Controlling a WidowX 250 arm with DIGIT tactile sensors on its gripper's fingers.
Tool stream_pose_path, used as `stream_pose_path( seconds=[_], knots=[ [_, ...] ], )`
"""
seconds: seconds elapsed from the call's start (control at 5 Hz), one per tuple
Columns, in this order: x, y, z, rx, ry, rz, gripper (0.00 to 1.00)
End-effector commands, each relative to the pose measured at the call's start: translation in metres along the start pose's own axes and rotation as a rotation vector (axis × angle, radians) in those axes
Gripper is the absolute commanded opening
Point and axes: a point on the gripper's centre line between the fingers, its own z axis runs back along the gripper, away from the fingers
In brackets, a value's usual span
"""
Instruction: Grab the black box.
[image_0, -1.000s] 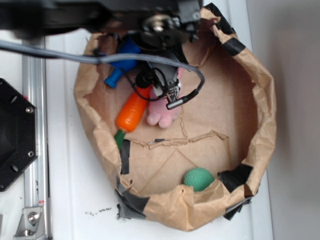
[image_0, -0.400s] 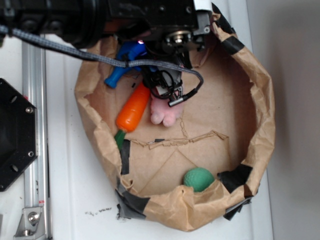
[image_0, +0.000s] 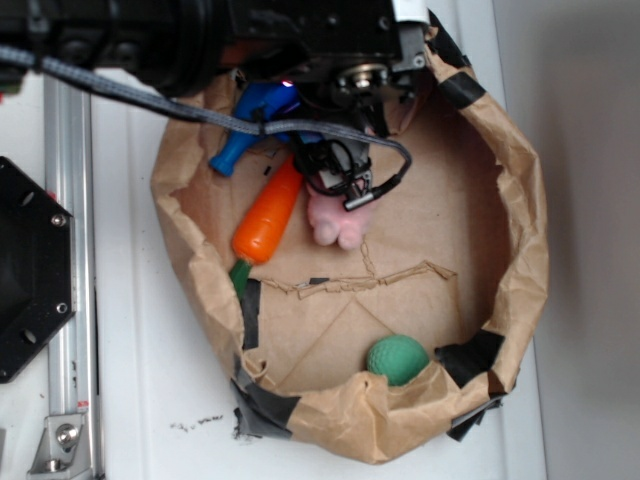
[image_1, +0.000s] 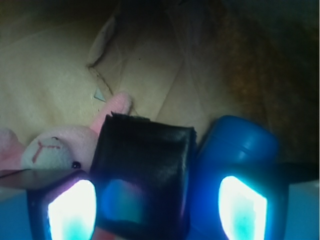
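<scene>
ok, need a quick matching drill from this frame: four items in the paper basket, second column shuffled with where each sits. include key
Things:
1. black box
2. green ball
3. orange carrot
4. pink bunny

Places:
A. near the basket's bottom rim in the exterior view, by a black tape patch
B. between the gripper fingers in the wrist view
C. just right of the carrot
D. just below the blue toy, by the basket's left wall

Pairs: 1-B, 2-A, 3-D, 4-C
</scene>
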Motion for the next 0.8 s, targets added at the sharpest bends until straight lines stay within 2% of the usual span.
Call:
stream_pose_path(
  seconds=[0.0,0.2,0.4,0.6],
  knots=[
    [0.0262,-0.0131,-0.0028,-0.053,0.018,0.08,1.0],
    [0.0248,-0.0161,0.0,-0.073,0.028,0.075,1.0],
    [0.0199,-0.0135,-0.0008,-0.065,0.032,0.112,0.0],
    [0.0178,-0.0126,0.0024,-0.064,0.018,0.112,0.0]
  ],
)
